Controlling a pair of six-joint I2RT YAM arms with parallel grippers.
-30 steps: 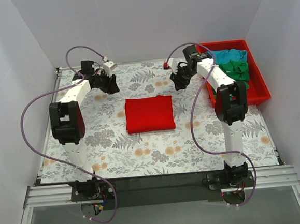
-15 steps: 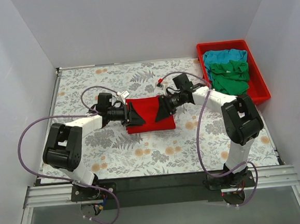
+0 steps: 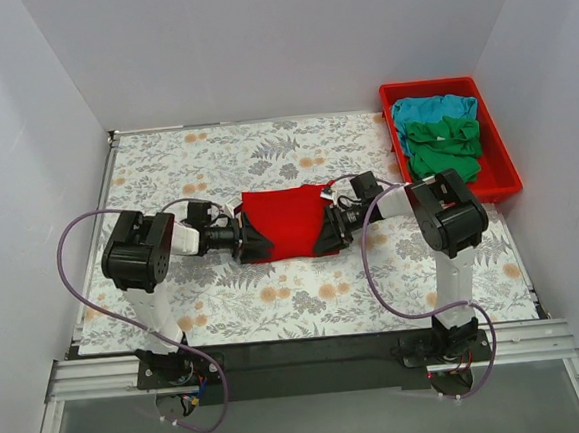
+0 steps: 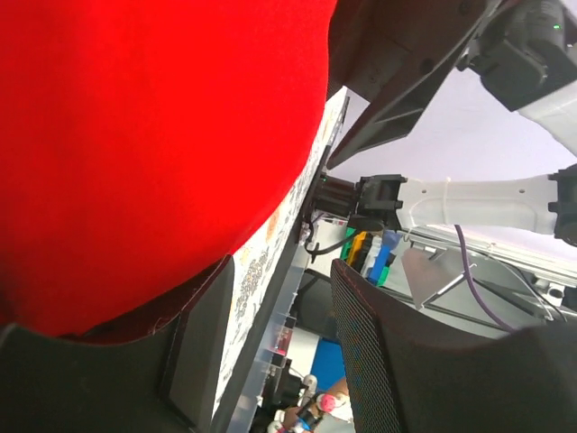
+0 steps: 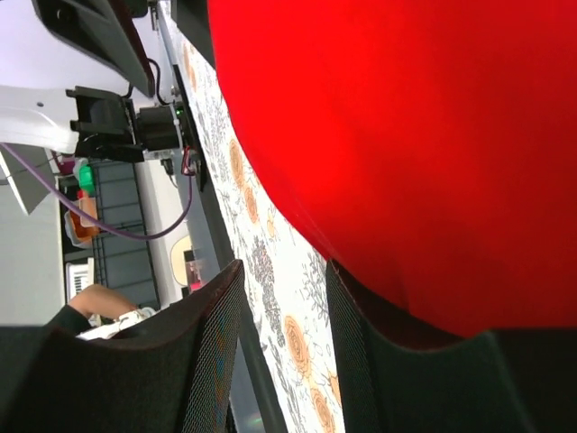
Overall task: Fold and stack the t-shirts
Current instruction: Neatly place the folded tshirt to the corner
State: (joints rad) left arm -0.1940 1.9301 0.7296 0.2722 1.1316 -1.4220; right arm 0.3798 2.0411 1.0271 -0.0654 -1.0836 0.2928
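The bright red t-shirt (image 3: pixel 285 220) lies folded in a rectangle in the middle of the floral table. My left gripper (image 3: pixel 251 243) lies low at its near left corner, and my right gripper (image 3: pixel 326 236) at its near right corner. Both are open. In the left wrist view the red cloth (image 4: pixel 153 135) rests against one finger (image 4: pixel 194 352), and the gap between the jaws is empty. In the right wrist view the cloth (image 5: pixel 406 144) overlaps one finger (image 5: pixel 370 361) the same way. The dark green t-shirt (image 3: pixel 446 146) and the turquoise t-shirt (image 3: pixel 440 108) lie crumpled in the tray.
The red plastic tray (image 3: pixel 503 176) stands at the back right of the table. White walls enclose the left, back and right sides. The table's near edge and metal rail (image 3: pixel 300 348) run in front of the arm bases.
Both arms came down from the back of the table to the red shirt's sides, then slid toward its near corners. The shirt's near edge has shifted slightly.
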